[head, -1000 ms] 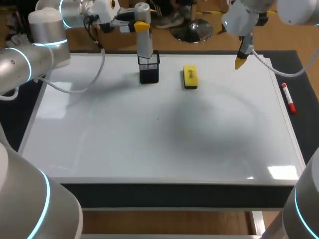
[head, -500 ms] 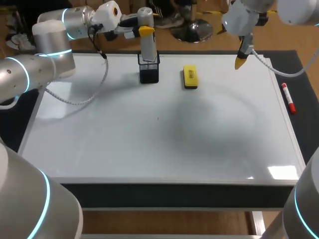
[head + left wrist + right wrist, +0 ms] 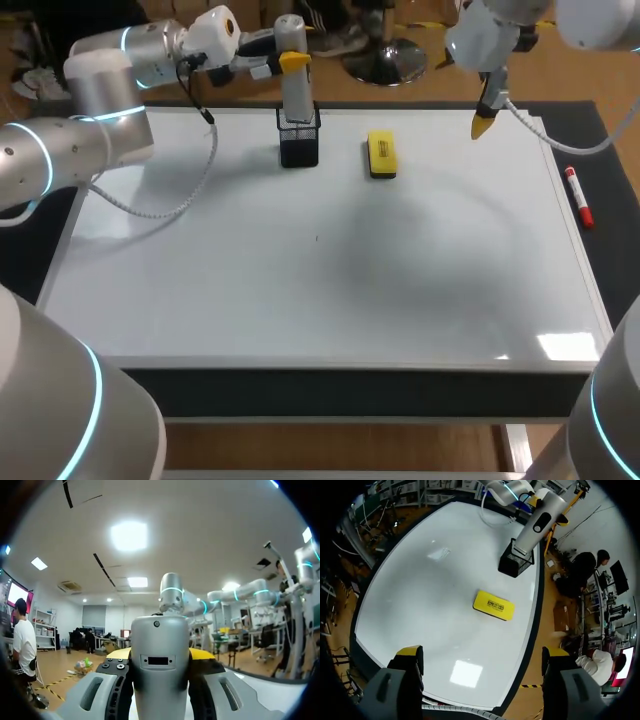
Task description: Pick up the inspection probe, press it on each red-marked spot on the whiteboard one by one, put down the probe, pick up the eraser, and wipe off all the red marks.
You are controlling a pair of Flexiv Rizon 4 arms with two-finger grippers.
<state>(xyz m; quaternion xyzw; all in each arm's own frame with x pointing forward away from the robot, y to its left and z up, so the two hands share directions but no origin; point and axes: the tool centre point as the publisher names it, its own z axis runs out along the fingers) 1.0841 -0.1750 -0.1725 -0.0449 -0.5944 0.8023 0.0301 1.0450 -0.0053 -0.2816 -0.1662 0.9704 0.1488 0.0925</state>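
We see no red marks on the whiteboard. The left hand clamps the inspection probe, its lower end in the holder below. The right hand is spread, with the eraser untouched ahead of it; we judge that wiping remains.

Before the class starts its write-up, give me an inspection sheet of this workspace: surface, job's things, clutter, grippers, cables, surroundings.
Surface: whiteboard lies flat; no red marks seen.
Job's things: probe stands in a black mesh holder at the far edge; yellow eraser lies flat beside the holder, apart from it.
Clutter: red marker lies off the board's right edge.
Grippers: left gripper shut on the probe's upper part; right gripper open, empty, above the far right of the board.
Cables: left cable sags over the board; right cable hangs over its far right corner.
Surroundings: nothing seen reaching over the table.
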